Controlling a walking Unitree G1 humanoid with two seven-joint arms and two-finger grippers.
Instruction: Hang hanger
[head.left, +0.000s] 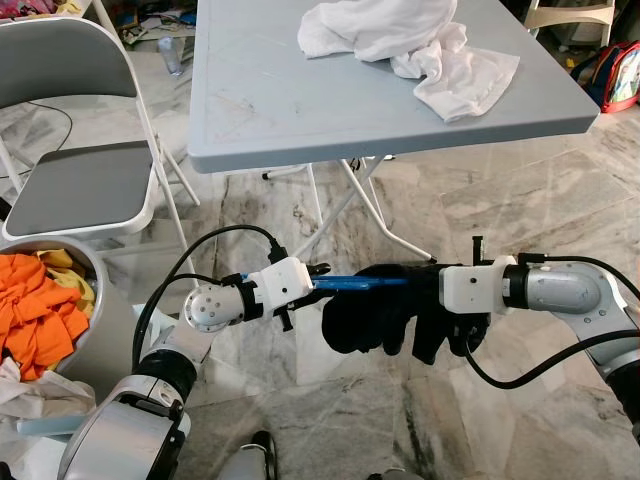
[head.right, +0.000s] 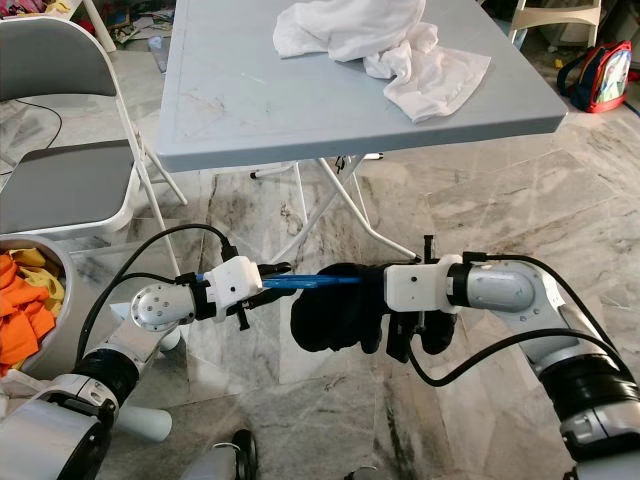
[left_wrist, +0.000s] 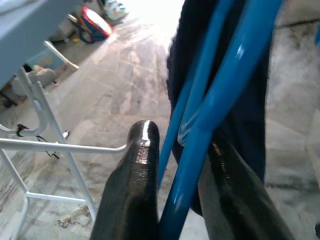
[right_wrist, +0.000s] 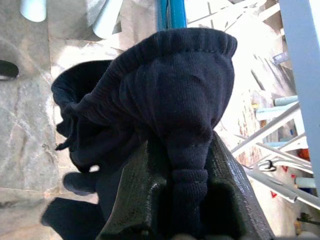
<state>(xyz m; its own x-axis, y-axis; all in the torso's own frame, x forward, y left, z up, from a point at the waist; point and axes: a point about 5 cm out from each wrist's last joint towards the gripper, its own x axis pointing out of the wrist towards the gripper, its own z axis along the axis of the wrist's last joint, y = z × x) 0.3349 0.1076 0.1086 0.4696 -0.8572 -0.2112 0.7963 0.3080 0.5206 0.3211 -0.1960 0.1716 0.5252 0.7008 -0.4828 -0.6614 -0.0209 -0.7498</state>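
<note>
Both grippers meet above the marble floor (head.left: 520, 200) before the grey table (head.left: 300, 100): left gripper (head.left: 318, 276) open around the blue hanger (head.left: 360, 283) — lying level, long axis running left to right — right gripper (head.left: 425, 290) clamped on the dark garment (head.left: 365, 310) draped over it.

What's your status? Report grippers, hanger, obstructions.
Left gripper open around blue hanger. Right gripper shut on dark garment bunched on hanger. Grey table ahead, white cloth on it.
</note>
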